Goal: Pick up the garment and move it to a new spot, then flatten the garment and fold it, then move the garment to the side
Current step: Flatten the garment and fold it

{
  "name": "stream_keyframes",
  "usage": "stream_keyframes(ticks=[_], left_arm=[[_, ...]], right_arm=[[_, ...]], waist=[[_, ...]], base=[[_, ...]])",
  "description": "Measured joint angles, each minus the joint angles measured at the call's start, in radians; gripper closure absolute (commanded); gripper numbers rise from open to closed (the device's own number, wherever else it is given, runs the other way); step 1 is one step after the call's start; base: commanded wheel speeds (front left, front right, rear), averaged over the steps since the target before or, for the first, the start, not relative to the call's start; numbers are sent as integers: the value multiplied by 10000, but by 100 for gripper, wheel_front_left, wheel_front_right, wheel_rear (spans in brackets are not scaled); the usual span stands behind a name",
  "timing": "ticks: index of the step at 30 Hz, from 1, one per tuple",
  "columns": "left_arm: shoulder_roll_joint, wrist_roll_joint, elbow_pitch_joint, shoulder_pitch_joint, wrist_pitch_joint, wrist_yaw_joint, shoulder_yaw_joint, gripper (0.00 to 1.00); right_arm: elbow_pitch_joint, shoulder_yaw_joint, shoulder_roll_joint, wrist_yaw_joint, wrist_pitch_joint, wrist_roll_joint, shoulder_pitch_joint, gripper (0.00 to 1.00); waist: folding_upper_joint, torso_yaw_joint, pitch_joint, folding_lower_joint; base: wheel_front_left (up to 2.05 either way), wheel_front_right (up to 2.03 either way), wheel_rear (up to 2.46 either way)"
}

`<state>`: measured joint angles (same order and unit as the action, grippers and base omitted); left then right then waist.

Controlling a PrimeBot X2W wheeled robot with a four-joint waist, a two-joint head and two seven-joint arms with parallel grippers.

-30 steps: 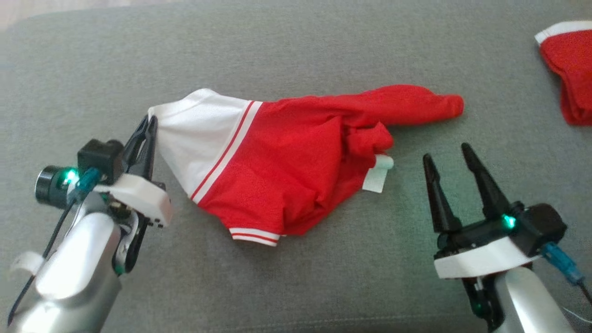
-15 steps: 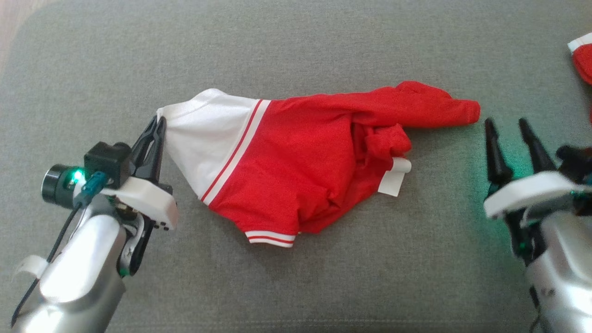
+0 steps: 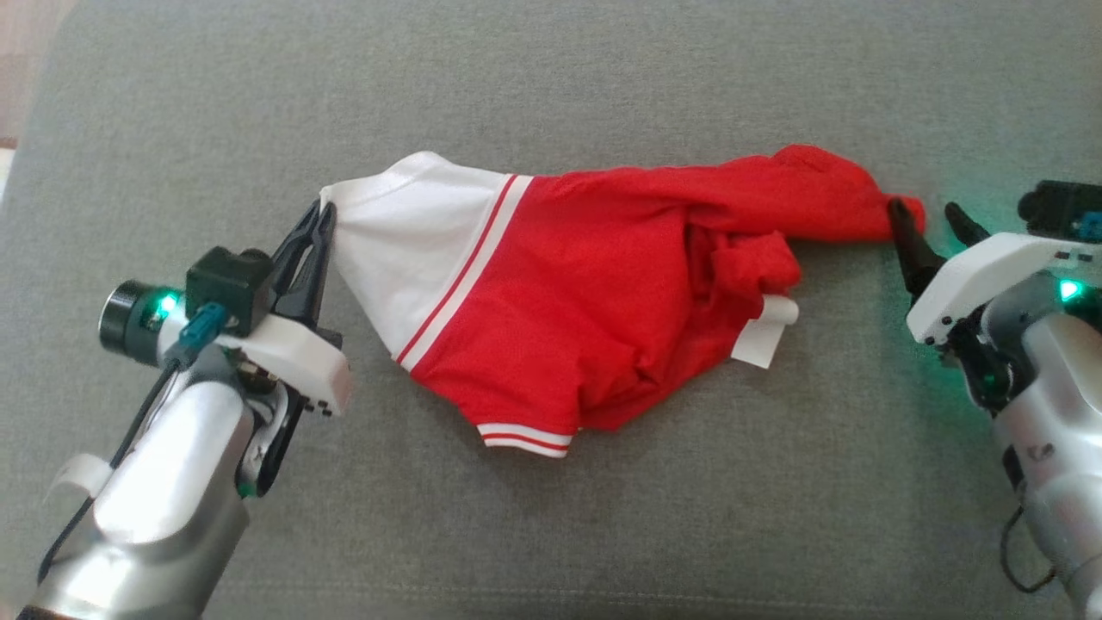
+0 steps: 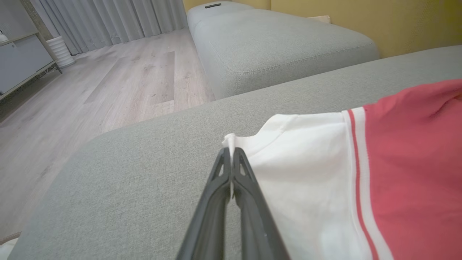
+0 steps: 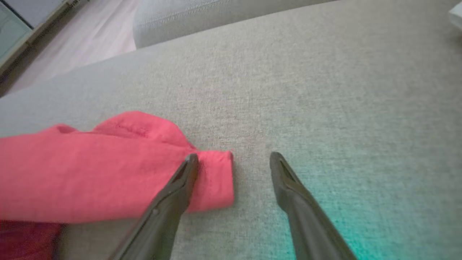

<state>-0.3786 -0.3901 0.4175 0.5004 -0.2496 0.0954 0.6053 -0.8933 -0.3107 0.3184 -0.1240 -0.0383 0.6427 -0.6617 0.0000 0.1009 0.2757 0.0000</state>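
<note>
The garment [image 3: 594, 293] is red with a white end and red-and-white stripes, lying crumpled across a grey cushion [image 3: 551, 86]. My left gripper [image 3: 320, 215] is shut on the garment's white corner [image 4: 231, 139] at its left end. My right gripper [image 3: 925, 215] stands open at the red tip [image 5: 213, 177] of the garment's right end. In the right wrist view, one finger [image 5: 180, 180] lies over that tip and the other finger [image 5: 285, 180] is on bare cushion beside it. A white label [image 3: 762, 331] sticks out under the red folds.
In the left wrist view a second grey cushion [image 4: 281, 47] lies beyond the cushion's edge, with wooden floor [image 4: 108, 83] to its left and curtains [image 4: 108, 18] behind. A white object [image 5: 455, 14] shows at the right wrist view's top right corner.
My right gripper has gone right and away from me, from right of the label up to the garment's red tip. The camera has shifted, so the whole scene sits further right.
</note>
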Motion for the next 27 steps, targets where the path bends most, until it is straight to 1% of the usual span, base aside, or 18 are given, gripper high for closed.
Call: stream_keyframes(ticks=[3, 4, 5, 6, 7, 8, 10, 11, 13, 17, 19, 21, 24, 27], left_arm=[[19, 13, 48, 35, 0, -2, 27, 100], [19, 13, 69, 35, 0, -42, 27, 100], [19, 13, 86, 35, 0, -81, 27, 100], [23, 13, 104, 36, 0, -88, 27, 100], [29, 13, 123, 37, 0, -90, 27, 100], [35, 13, 136, 39, 0, -90, 27, 100], [58, 13, 173, 40, 0, -111, 29, 100], [65, 13, 203, 41, 0, -127, 29, 100], [59, 21, 247, 41, 0, -155, 27, 100], [-96, 318, -44, 65, 0, -169, 21, 100], [-303, 533, -318, 204, 0, -205, 27, 100], [-639, 798, -627, 485, 0, -316, 31, 100], [-1120, 1141, -1091, 1203, 0, -514, 27, 100], [-1450, 1492, -1766, 2016, 77, -616, 21, 100]], right_arm=[[-259, -433, 127, 0, -282, 98, -221, 1], [-288, -545, 142, 0, -368, 184, -290, 6], [-290, -709, 171, 0, -431, 268, -354, 20], [-299, -817, 188, 0, -462, 339, -407, 30], [-330, -953, 217, 0, -516, 397, -463, 46], [-336, -1095, 253, 0, -550, 456, -479, 57], [-343, -1348, 337, 0, -525, 602, -477, 95], [-339, -1440, 380, 0, -454, 621, -477, 100], [-339, -1693, 483, 0, 2, 696, -477, 100], [-284, -1770, 746, 0, 708, 755, -584, 100], [-128, -1762, 911, 0, 1053, 922, -803, 100], [165, -1770, 1103, 0, 1367, 953, -1144, 100], [665, -1774, 1400, 0, 1808, 947, -1802, 100], [1158, -1785, 1659, 0, 2125, 865, -2384, 100]], waist=[[0, 99, 57, 0], [0, 113, 69, 0], [0, 122, 77, 0], [0, 124, 78, 0], [0, 127, 73, 0], [0, 131, 63, 0], [0, 133, 34, 0], [0, 132, 15, 0], [0, 96, -83, 0], [0, -19, -323, 0], [0, -111, -463, 0], [0, -237, -586, 0], [0, -448, -763, 0], [0, -629, -996, 0]], base=[[0, 0, 0], [0, 0, 0], [0, 0, 0], [0, 0, 0], [0, 0, 0], [0, 0, 0], [0, 0, 0], [0, 0, 0], [0, 0, 0], [0, 0, 0], [0, 0, 0], [0, 0, 0], [0, 0, 0], [0, 0, 0]])
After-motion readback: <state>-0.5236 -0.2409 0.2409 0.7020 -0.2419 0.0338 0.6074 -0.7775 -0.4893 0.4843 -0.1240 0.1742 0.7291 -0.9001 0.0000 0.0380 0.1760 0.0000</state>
